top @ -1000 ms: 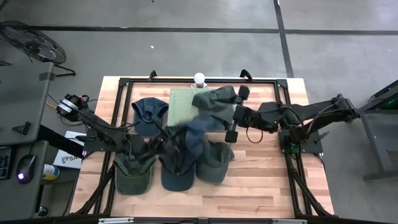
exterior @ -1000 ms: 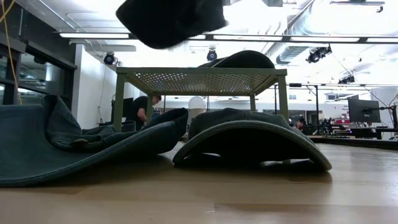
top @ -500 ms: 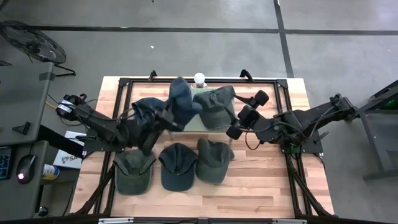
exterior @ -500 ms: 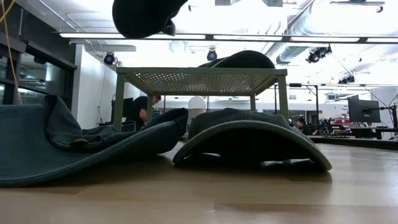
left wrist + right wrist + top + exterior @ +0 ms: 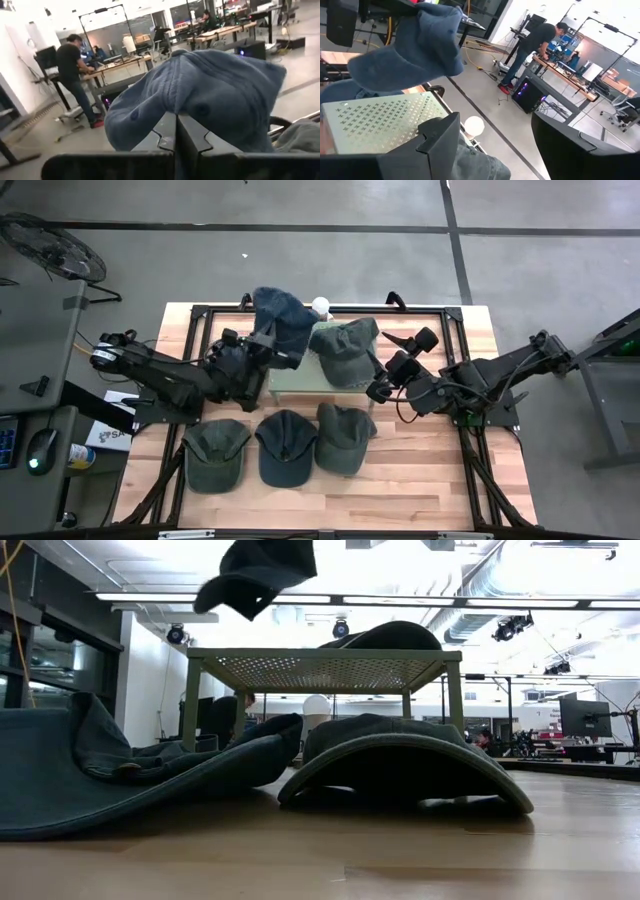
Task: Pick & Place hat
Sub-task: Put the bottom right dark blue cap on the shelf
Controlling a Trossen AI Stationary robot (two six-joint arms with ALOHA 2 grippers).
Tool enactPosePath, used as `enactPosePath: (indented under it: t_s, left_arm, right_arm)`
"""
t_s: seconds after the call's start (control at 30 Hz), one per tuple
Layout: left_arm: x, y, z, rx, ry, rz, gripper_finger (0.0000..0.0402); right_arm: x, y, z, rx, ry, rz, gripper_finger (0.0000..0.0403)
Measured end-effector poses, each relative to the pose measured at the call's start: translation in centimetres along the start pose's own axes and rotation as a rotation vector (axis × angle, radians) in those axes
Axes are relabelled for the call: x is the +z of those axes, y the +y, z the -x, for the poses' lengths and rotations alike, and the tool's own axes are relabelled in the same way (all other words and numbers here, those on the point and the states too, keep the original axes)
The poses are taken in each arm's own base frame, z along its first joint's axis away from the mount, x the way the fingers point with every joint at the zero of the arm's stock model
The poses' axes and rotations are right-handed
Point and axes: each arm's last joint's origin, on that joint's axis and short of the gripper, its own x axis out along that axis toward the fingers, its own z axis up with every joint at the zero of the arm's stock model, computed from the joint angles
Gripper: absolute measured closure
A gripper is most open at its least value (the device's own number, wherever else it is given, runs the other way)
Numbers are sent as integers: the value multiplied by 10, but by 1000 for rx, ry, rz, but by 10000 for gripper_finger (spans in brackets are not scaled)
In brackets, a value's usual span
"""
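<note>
Above the green stand (image 5: 300,376), a blue cap (image 5: 283,320) is held clamped by the left gripper (image 5: 262,352), not yet placed; right gripper (image 5: 395,360) spread empty beside it.

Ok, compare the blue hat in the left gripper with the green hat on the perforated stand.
The blue hat hangs in the air, pinched by the shut left gripper; the green hat rests on the perforated stand, ungripped. The blue hat droops crumpled; the green hat keeps its dome. Both are brimmed caps.
</note>
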Motion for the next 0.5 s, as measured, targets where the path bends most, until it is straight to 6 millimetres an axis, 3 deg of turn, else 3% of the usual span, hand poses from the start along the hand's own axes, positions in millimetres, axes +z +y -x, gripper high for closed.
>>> enactPosePath:
  t_s: [0.5]
  left_arm:
    - [-35,-22,0,-21,-1,130,401]
  right_arm:
    - [-4,1,0,27,22,-4,166]
